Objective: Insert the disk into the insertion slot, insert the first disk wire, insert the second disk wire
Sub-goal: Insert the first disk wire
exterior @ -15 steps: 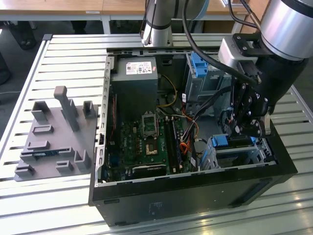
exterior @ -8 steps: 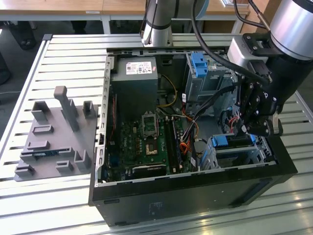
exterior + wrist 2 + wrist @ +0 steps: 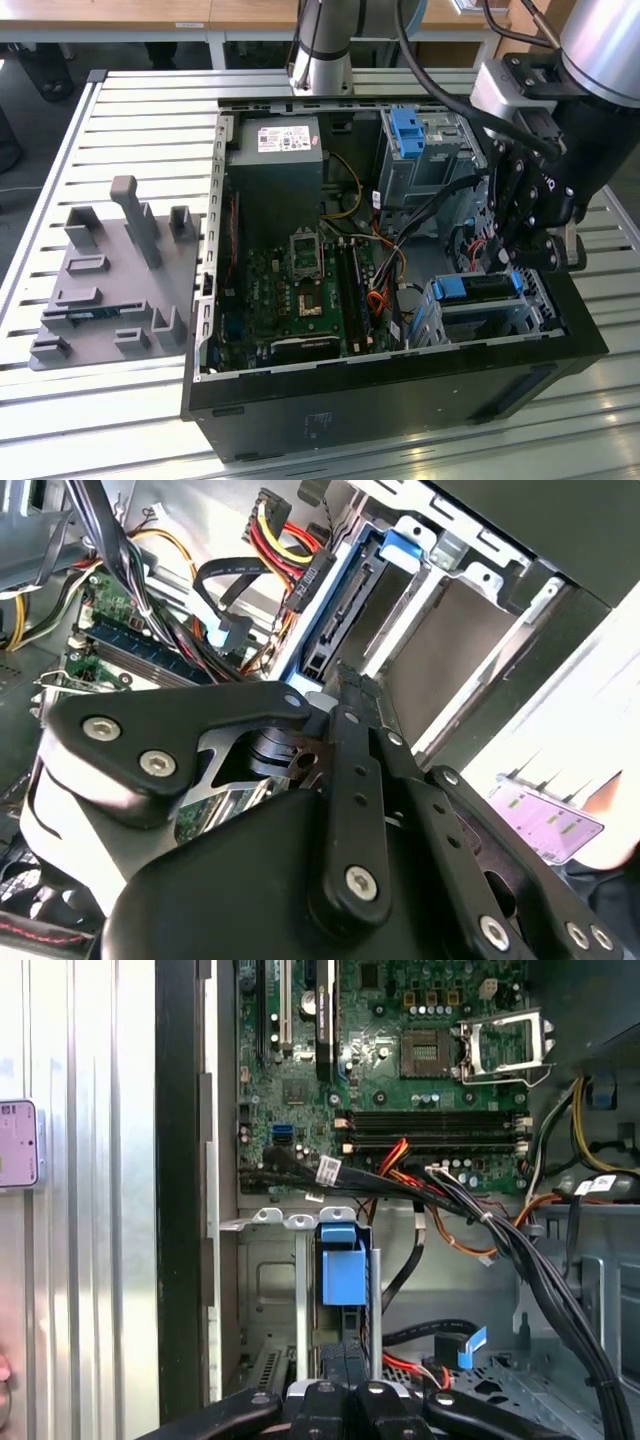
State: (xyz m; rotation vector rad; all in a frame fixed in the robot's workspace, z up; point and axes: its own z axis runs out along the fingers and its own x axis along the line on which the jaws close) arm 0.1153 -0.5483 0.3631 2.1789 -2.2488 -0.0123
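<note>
The jaws of the gripper are seen pressed close together, directly in line with the near edge of the disk; whether that edge is touched cannot be told. The disk is stood on edge inside the insertion slot, framed by its blue carrier, and its long axis is carried straight on from the jaws into the slot. A black cable with a blue plug is seen loose beside the insertion slot, apart from the disk.
</note>
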